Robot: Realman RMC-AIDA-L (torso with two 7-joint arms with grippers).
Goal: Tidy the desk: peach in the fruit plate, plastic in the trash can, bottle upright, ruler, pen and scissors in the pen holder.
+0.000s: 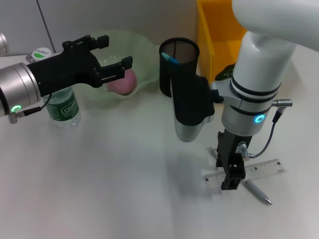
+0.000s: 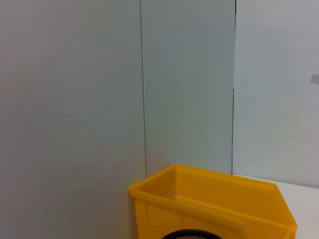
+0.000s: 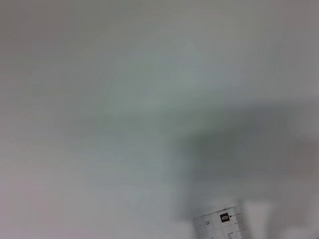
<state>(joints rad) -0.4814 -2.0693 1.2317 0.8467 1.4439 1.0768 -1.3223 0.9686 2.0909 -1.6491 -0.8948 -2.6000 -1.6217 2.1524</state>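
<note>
A pink peach [image 1: 124, 82] lies in the pale green fruit plate [image 1: 144, 47] at the back. My left gripper [image 1: 115, 52] hovers open above that plate, holding nothing. The bottle [image 1: 64, 105] stands upright at the left, under my left arm. Beside the plate stands the black mesh pen holder [image 1: 179, 67] with a blue item [image 1: 169, 59] inside; its rim [image 2: 192, 234] shows in the left wrist view. My right gripper [image 1: 232, 175] points straight down onto the clear ruler [image 1: 261, 168], whose end [image 3: 222, 225] shows in the right wrist view. A silver pen [image 1: 258, 191] lies across it. The scissors are out of view.
The yellow trash can [image 1: 217, 45] stands at the back right behind the pen holder, with something dark [image 1: 227, 72] inside; the same trash can [image 2: 214, 199] shows low in the left wrist view before a grey wall. The right arm's camera housing [image 1: 189, 107] hangs over the middle.
</note>
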